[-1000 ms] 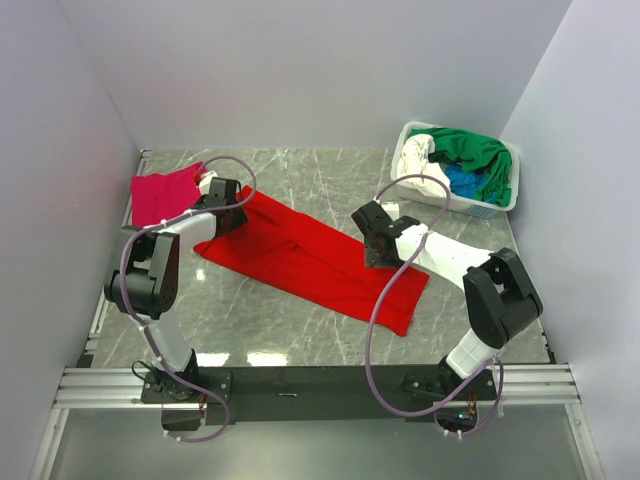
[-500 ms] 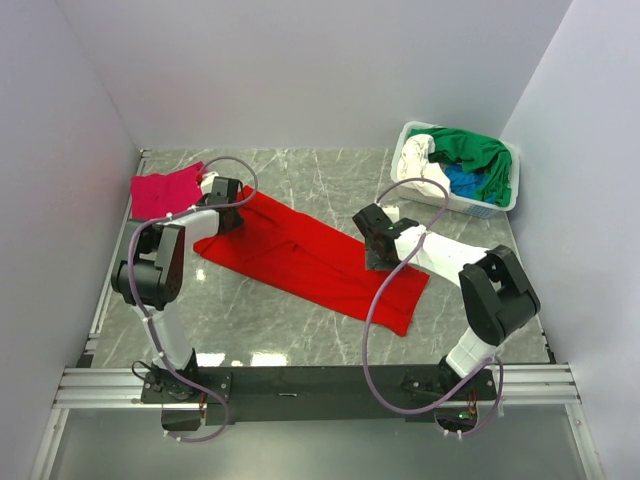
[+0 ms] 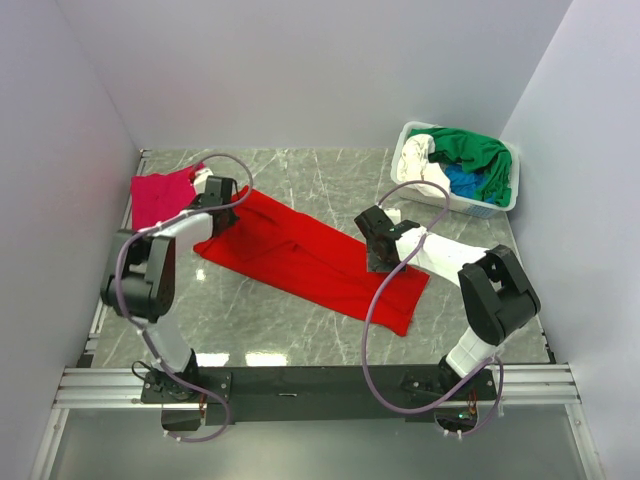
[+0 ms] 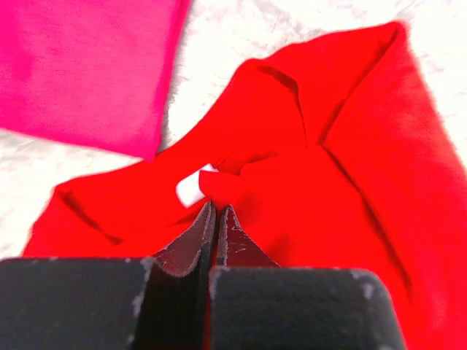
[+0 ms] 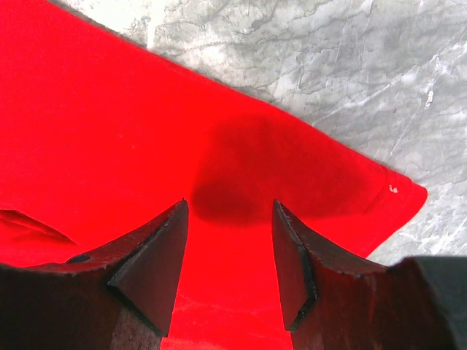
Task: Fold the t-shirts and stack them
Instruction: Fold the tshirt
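A bright red t-shirt [image 3: 300, 262] lies spread as a long band across the middle of the marble table [image 3: 300, 170]. My left gripper [image 3: 222, 214] sits at its far-left collar end. In the left wrist view that gripper [image 4: 217, 208] is shut, its tips pinching red cloth [image 4: 328, 189] beside the white neck label [image 4: 193, 186]. My right gripper [image 3: 381, 262] hovers low over the shirt's right end. There it stands open [image 5: 230, 208] above flat red cloth [image 5: 109, 124], holding nothing. A folded magenta-pink t-shirt [image 3: 160, 195] [image 4: 80, 65] lies at the far left.
A white plastic basket [image 3: 405, 160] stands at the back right with green [image 3: 470, 150], white [image 3: 420, 160] and blue [image 3: 465, 183] shirts in it. Walls close in on three sides. Bare marble [image 5: 292, 44] shows beyond the red shirt's edge.
My left gripper has closed its jaws on the red shirt's collar. The right gripper has shifted slightly over the shirt's right end and stays open.
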### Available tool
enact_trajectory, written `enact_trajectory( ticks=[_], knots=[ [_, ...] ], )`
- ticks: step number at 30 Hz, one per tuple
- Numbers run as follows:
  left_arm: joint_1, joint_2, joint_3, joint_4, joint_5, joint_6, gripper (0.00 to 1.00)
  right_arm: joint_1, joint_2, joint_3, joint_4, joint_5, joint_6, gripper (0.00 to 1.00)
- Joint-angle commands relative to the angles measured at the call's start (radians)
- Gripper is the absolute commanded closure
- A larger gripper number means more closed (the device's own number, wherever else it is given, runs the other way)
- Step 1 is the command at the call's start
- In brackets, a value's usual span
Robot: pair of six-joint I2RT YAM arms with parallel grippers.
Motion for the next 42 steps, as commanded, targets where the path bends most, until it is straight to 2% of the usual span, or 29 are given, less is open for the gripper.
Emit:
enact_trajectory(
  ticks=[1, 20, 36, 38, 39, 42],
  knots=[
    [0.004, -0.149, -0.05, 0.009, -0.04, -0.015, 0.99, -0.006, -0.007, -0.006, 0.021, 0.009, 0.006, 0.43],
    [0.004, -0.34, -0.257, -0.025, -0.048, -0.084, 0.99, -0.003, -0.03, -0.021, 0.025, -0.005, -0.012, 0.44],
    [0.004, -0.392, -0.304, -0.054, -0.057, -0.107, 0.99, 0.059, -0.021, 0.017, 0.018, -0.026, -0.015, 0.45],
    [0.004, -0.395, -0.304, -0.056, -0.063, -0.107, 0.83, 0.066, -0.021, 0.019, 0.018, -0.026, -0.015, 0.45],
    [0.004, -0.399, -0.307, -0.057, -0.074, -0.111, 0.67, 0.07, -0.021, 0.019, 0.018, -0.026, -0.015, 0.45],
    [-0.016, -0.448, -0.334, -0.048, -0.12, -0.13, 0.42, 0.072, -0.024, 0.017, 0.016, -0.025, -0.015, 0.45]
  ],
)
